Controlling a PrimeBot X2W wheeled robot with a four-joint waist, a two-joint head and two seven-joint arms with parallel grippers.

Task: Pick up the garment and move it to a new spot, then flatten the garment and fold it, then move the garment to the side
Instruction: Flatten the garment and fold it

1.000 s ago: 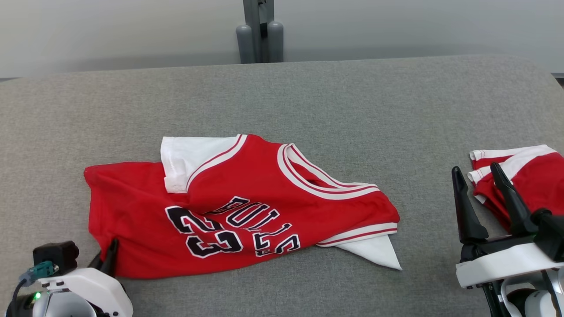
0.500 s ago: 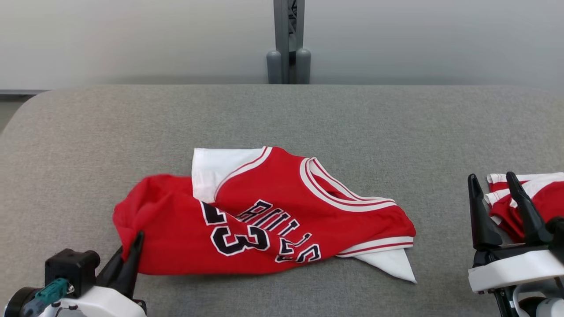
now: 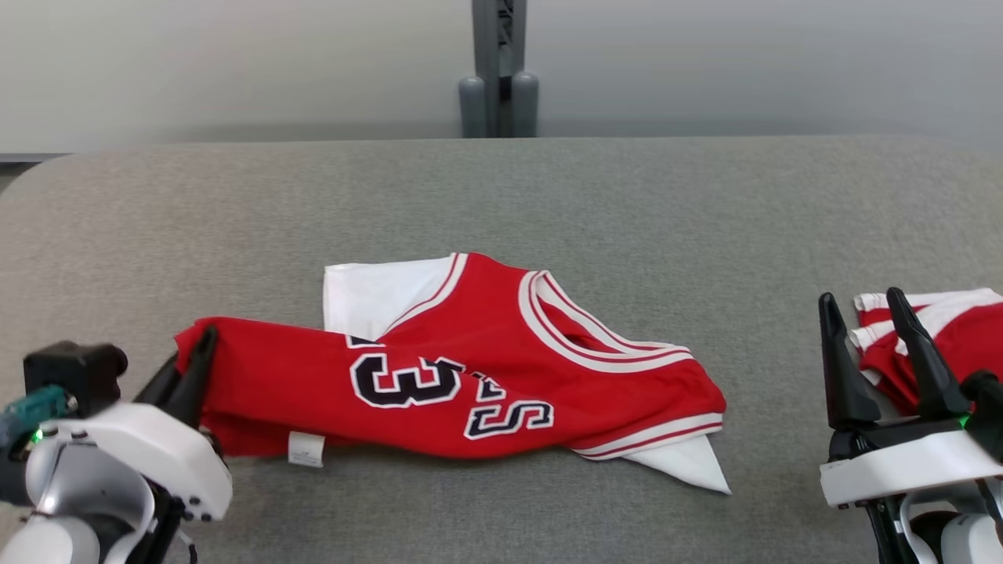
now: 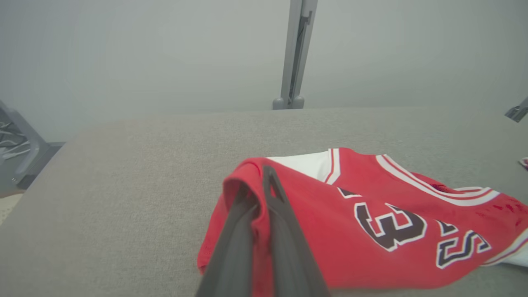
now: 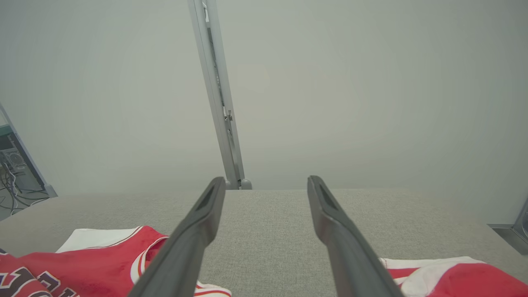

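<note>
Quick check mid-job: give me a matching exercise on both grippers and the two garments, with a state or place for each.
1 left gripper
2 right gripper
3 jersey
4 second garment

A open, empty
B far right of the table
C shut on the jersey's left end
D middle of the table, number showing

Pairs: 1-C, 2-A, 3-D, 4-B

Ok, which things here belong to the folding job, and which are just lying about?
In the job: red jersey, pinched at its edge by the shut left gripper; open right gripper, idle; grey table.
Lying about: second red-and-white garment at the right; grey post behind the table.
</note>
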